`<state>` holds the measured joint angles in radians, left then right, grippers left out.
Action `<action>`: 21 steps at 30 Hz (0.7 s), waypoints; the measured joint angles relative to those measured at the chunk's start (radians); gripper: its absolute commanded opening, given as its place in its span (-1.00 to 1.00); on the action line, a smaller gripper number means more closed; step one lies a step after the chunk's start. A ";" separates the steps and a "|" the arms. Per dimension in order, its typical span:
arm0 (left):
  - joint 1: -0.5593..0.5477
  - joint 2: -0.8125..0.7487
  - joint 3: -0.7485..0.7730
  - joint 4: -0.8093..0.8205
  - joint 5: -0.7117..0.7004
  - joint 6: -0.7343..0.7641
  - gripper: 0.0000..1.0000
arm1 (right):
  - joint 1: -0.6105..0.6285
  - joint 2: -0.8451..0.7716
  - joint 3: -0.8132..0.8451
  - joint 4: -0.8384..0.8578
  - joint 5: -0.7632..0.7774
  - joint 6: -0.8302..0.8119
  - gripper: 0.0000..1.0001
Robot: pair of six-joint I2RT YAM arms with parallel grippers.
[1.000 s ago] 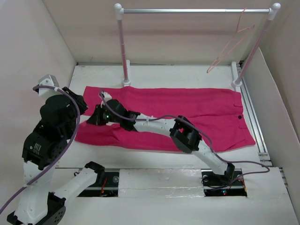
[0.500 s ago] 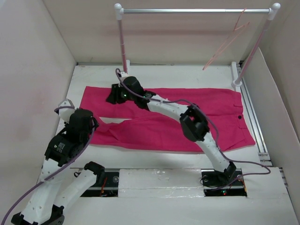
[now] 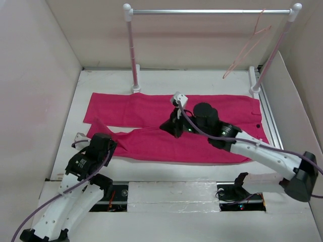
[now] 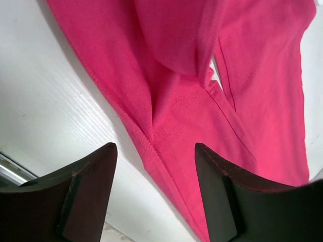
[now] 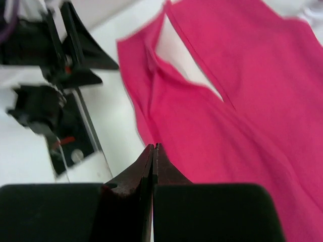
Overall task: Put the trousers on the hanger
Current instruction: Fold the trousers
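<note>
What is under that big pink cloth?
Only the white table shows, around the trousers and through the slit between their two legs. Anything directly beneath the cloth is covered, though the cloth lies mostly flat.

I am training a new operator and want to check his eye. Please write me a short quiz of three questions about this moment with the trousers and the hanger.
1. In a few words: where do the trousers lie?
2. True or false: the hanger hangs at the right end of the rail.
3. The left gripper is: A open; B shut on the trousers; C out of view.

Key
1. Spread out on the table.
2. True.
3. A.
</note>
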<state>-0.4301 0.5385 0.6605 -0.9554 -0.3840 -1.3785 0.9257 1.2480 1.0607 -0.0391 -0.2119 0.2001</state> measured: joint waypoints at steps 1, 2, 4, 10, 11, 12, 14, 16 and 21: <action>0.001 -0.008 -0.016 0.005 0.005 -0.016 0.11 | -0.001 -0.048 -0.043 -0.025 0.000 -0.013 -1.00; 0.002 -0.001 -0.030 0.016 0.013 -0.021 0.10 | -0.001 -0.090 -0.083 -0.051 0.000 -0.024 -1.00; 0.010 0.059 -0.040 0.056 0.039 -0.027 0.06 | -0.005 -0.167 -0.147 -0.115 0.005 -0.047 -1.00; 0.106 0.407 0.100 0.212 0.128 0.051 -0.19 | -0.023 -0.386 -0.229 -0.278 0.010 -0.097 -1.00; 0.088 0.452 0.174 0.215 0.118 0.064 -0.18 | -0.027 -0.416 -0.232 -0.290 0.010 -0.105 -1.00; 0.060 0.484 0.251 0.216 0.098 0.070 -0.24 | -0.037 -0.438 -0.232 -0.301 0.010 -0.116 -1.00; -0.010 0.535 0.436 0.229 0.040 0.087 -0.27 | -0.050 -0.455 -0.232 -0.313 0.003 -0.129 -1.00; -0.036 0.547 0.559 0.261 0.012 0.099 -0.49 | -0.066 -0.455 -0.232 -0.322 -0.011 -0.145 -1.00; 0.309 0.402 0.396 0.304 0.083 0.126 -0.83 | -0.082 -0.407 -0.232 -0.359 -0.034 -0.197 -1.00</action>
<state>-0.1215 0.9405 1.0561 -0.6518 -0.3008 -1.2526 0.8433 0.8410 0.8284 -0.3981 -0.2455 0.0032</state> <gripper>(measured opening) 0.095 0.010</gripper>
